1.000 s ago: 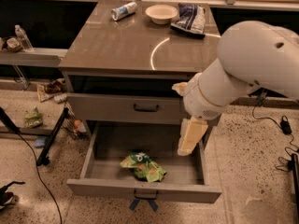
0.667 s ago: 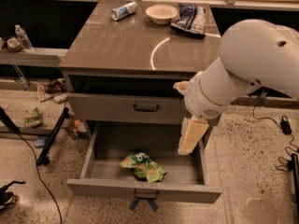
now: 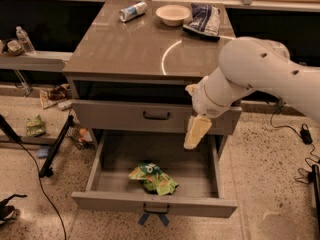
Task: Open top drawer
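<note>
The camera view looks down on a grey-brown cabinet surface (image 3: 125, 49) in the upper middle of the frame, standing on a speckled floor (image 3: 270, 194). On the far edge of the surface lie a can (image 3: 132, 11) on its side, a pale bowl (image 3: 172, 15) and a dark bag (image 3: 202, 20). A water bottle (image 3: 24, 39) stands on a ledge at the upper left, a green packet (image 3: 35, 125) lies on the floor at the left, and cables run along both sides.

The top drawer (image 3: 115, 116) sits just under the surface, its dark handle (image 3: 156, 115) at centre frame. Below it, the lower drawer (image 3: 155, 204) is pulled far out and holds a crumpled green snack bag (image 3: 152, 178).

The white arm (image 3: 260, 79) enters from the right and covers part of the top drawer's right half. The cream claw (image 3: 196, 132) hangs before the drawer front, right of the handle and apart from it. It is open, but whether the top drawer is slightly out cannot be told.
</note>
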You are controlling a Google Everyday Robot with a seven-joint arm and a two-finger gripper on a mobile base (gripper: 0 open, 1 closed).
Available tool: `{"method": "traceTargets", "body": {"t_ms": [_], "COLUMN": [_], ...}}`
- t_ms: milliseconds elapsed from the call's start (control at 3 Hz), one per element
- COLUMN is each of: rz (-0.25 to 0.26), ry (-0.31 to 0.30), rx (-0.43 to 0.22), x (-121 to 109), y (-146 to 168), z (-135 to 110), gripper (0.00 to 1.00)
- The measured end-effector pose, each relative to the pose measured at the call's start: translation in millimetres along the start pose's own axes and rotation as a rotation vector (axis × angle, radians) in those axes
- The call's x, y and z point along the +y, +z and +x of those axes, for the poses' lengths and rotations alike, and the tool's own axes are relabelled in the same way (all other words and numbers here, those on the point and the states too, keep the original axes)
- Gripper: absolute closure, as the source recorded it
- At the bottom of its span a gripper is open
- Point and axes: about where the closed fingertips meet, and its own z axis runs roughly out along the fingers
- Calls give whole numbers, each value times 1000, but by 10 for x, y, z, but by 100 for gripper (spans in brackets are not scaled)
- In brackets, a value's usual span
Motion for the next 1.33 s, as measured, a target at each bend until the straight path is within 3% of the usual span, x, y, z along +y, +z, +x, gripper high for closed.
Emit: {"method": "traceTargets", "body": {"t_ms": [333, 1000, 1333], "rz": [-8, -53, -47], "ry": [15, 35, 23], "rx": [45, 70, 72], "x": [-301, -317, -353], "y": [410, 800, 893], "z": [165, 304, 291], "gripper": [0, 0, 16]}}
